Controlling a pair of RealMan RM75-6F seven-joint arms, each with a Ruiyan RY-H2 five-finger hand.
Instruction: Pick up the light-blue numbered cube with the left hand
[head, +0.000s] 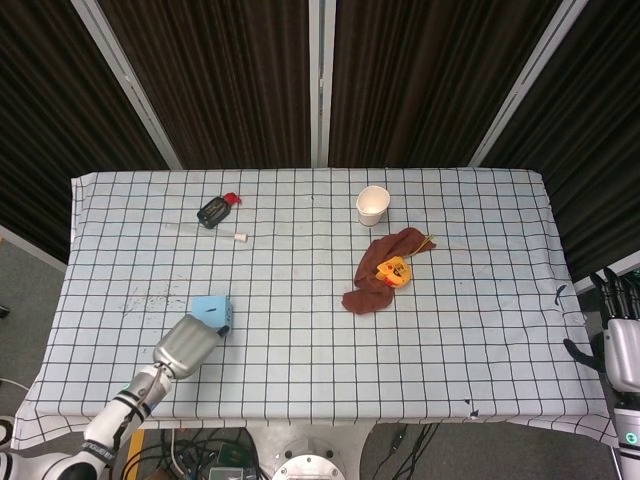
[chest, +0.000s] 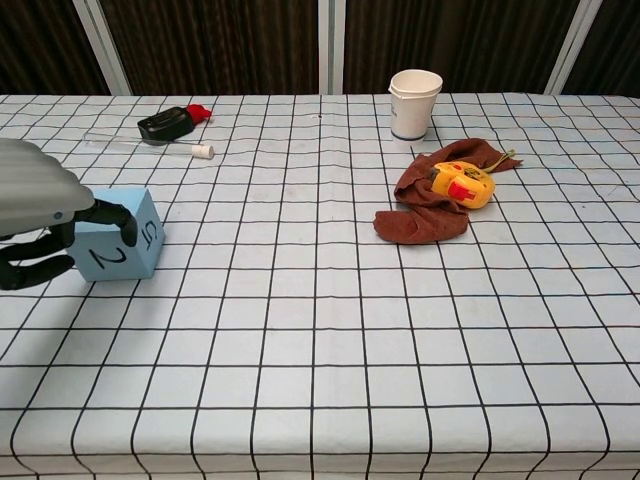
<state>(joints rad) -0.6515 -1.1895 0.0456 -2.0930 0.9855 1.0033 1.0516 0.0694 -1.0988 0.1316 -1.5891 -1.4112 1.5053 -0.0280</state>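
Cube (chest: 125, 248), light-blue w/ black 2 and 5 showing, half-covered by left hand (chest: 40, 200) grasping it.

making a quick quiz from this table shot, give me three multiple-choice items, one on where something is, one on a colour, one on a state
1. Where does the yellow tape measure lie?
A. on the brown cloth
B. inside the paper cup
C. on top of the cube

2. What colour is the numbered cube?
A. red
B. light blue
C. green

3. What is the left hand doing?
A. resting away from the table
B. holding the cup
C. reaching over the cube, fingers on it

Answers:
1. A, the tape measure sits on the cloth's folds.
2. B, its faces are light blue with dark numbers.
3. C, dark fingers curl over the cube, which rests on the table.
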